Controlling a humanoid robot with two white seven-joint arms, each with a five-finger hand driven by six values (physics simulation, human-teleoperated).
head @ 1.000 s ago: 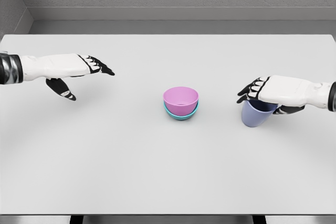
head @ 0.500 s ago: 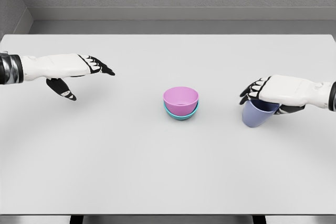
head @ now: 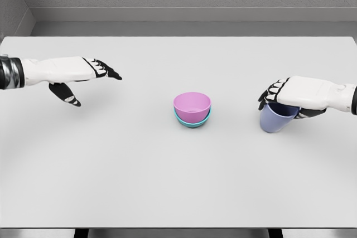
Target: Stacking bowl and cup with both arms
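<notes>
Head view, the only one you've got: your right hand [head: 290,100] is wrapped over the top of the blue cup [head: 275,120], fingers curled around its rim, cup tilted a bit at the right side of the table [head: 167,182]. The pink bowl [head: 192,105] sits nested in the teal bowl [head: 192,121] at the middle, so the stack lies straight to the cup's left, well apart. Your left hand [head: 83,73] hovers far left, fingers stretched out, holding nothing. The right is clearly the nearer one, I'd say.
</notes>
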